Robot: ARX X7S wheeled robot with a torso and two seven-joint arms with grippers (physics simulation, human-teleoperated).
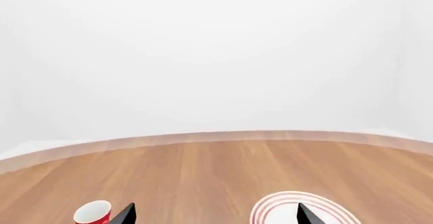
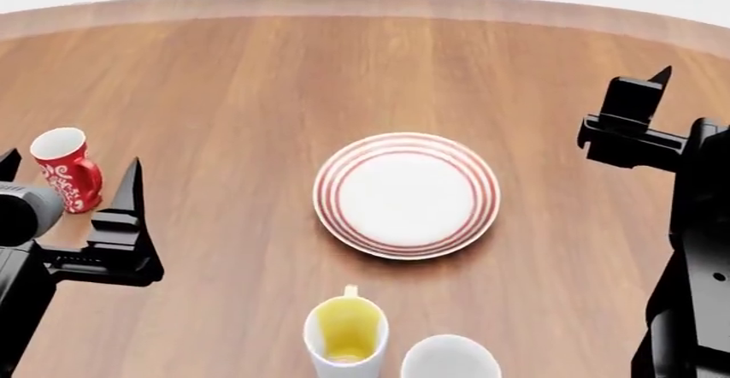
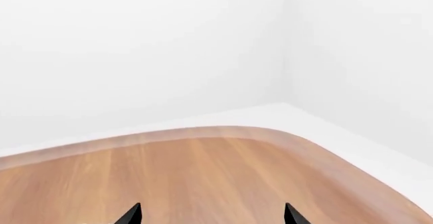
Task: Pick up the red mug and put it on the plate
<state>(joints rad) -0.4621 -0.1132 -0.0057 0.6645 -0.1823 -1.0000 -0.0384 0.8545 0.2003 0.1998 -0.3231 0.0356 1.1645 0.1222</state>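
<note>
The red mug [image 2: 67, 171] with a white floral pattern stands upright at the table's left side. It also shows in the left wrist view [image 1: 93, 213], just outside one fingertip [image 1: 127, 213]. The plate [image 2: 406, 194], white with red rings, lies at the table's middle and shows in the left wrist view [image 1: 277, 209] behind the other fingertip. My left gripper [image 2: 71, 166] [image 1: 215, 213] is open and empty, near the mug and not touching it. My right gripper [image 2: 638, 91] [image 3: 212, 213] is open and empty, raised at the right, far from both.
A white mug with a yellow inside [image 2: 345, 331] and a larger plain white mug [image 2: 450, 359] stand near the front edge, in front of the plate. The wooden table [image 2: 228, 79] ends at a straight far rim [image 2: 365, 2] with rounded corners. White walls lie beyond.
</note>
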